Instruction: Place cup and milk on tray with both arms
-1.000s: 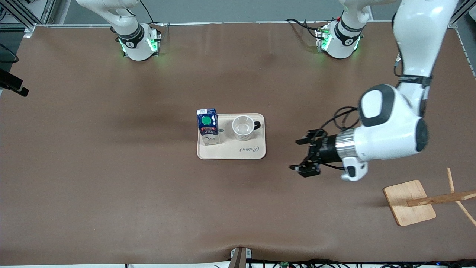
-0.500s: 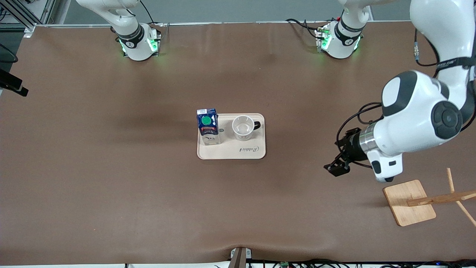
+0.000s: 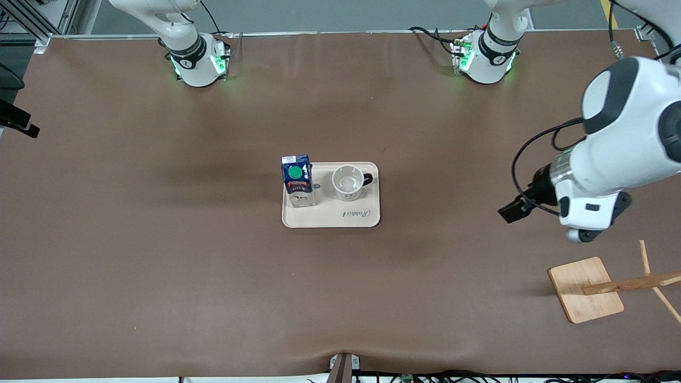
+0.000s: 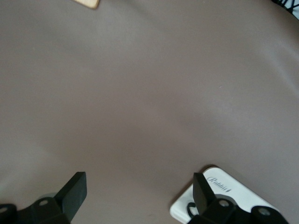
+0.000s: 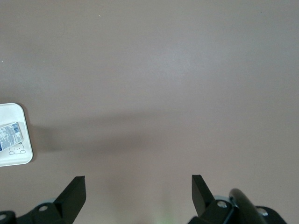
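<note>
The cream tray [image 3: 330, 217] lies at the table's middle. The dark blue milk [image 3: 297, 180] stands upright on it at the end toward the right arm. The white cup [image 3: 347, 182] stands upright beside the milk on the tray, with its black handle toward the left arm's end. My left gripper [image 3: 515, 211] is open and empty, over bare table well away from the tray. In the left wrist view [image 4: 139, 192] a tray corner [image 4: 226, 190] shows by one finger. My right gripper [image 5: 138, 190] is open and empty over bare table, with a tray corner [image 5: 21, 156] at the view's edge.
A wooden stand base [image 3: 585, 290] with a thin stick frame lies near the front camera at the left arm's end of the table; its corner shows in the left wrist view [image 4: 88, 3]. The brown mat [image 3: 159, 239] covers the table.
My left arm has drawn away from the tray toward its own end of the table, gripper open throughout. The milk, cup and tray have not moved.
</note>
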